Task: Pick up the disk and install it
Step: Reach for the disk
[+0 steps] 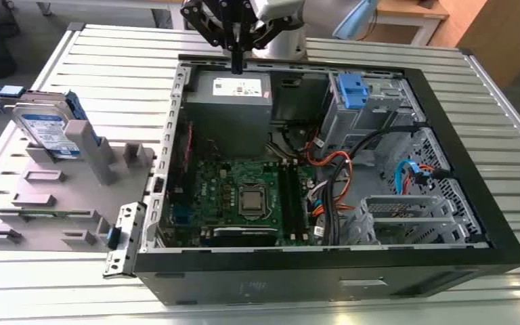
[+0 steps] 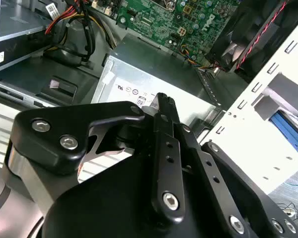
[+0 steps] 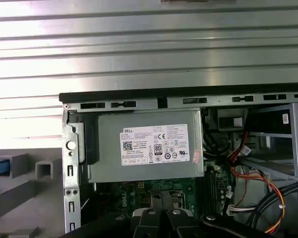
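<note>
The disk, a silver hard drive with a white and blue label in a blue plastic bracket, leans upright in a grey stand at the exterior view's left, outside the computer case. My gripper hangs over the case's far edge, just above the grey power supply box, well away from the disk. Its black fingers are pressed together with nothing between them. In the second wrist view the gripper points at the power supply's white sticker.
The open computer case lies on a slatted metal table. Inside are the motherboard, orange and black cables, a blue caddy in the drive bay and a metal drive cage.
</note>
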You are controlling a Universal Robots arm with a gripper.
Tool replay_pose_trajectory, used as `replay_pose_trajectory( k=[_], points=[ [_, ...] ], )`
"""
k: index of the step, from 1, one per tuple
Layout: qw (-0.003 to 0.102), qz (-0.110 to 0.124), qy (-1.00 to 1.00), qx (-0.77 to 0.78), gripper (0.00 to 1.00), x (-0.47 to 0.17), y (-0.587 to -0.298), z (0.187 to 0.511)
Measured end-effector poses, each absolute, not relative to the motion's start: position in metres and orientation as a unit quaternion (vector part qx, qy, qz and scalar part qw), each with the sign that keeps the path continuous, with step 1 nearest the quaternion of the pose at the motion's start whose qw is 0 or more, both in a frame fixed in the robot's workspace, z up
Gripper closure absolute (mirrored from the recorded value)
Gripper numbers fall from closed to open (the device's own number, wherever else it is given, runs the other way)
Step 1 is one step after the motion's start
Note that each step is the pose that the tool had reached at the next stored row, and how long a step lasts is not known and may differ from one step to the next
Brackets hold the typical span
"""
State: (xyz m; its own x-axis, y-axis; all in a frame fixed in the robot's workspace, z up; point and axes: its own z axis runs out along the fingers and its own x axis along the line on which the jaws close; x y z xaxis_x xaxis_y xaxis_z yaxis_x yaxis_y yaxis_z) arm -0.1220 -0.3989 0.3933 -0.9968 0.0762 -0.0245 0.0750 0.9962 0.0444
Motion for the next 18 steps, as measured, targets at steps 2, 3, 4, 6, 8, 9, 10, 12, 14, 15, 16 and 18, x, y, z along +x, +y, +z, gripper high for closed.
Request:
replay_pose_trajectory(
  k=[2, 3, 4, 6, 8, 9, 10, 12, 14, 15, 16, 18],
  points=[
    [0.013, 0.022, 0.999, 0.038, 0.89, -0.1220, -0.3989, 0.3933],
    [0.013, 0.022, 0.999, 0.038, 0.89, -0.1221, -0.3989, 0.3933],
    [0.013, 0.022, 0.999, 0.038, 0.89, -0.1221, -0.3989, 0.3933],
    [0.013, 0.022, 0.999, 0.038, 0.89, -0.1226, -0.3989, 0.3933],
    [0.013, 0.022, 0.999, 0.038, 0.89, -0.1238, -0.3990, 0.3933],
    [0.013, 0.022, 0.999, 0.038, 0.89, -0.1245, -0.3989, 0.3933],
    [0.013, 0.022, 0.999, 0.038, 0.89, -0.1252, -0.3989, 0.3933],
    [0.013, 0.022, 0.999, 0.038, 0.89, -0.1256, -0.3989, 0.3933],
    [0.013, 0.022, 0.999, 0.038, 0.89, -0.1257, -0.3989, 0.3933],
    [0.013, 0.022, 0.999, 0.038, 0.89, -0.1257, -0.3990, 0.3933],
    [0.013, 0.022, 0.999, 0.038, 0.89, -0.1257, -0.3989, 0.3933],
    [0.013, 0.022, 0.999, 0.038, 0.89, -0.1258, -0.3989, 0.3933]
  ],
)
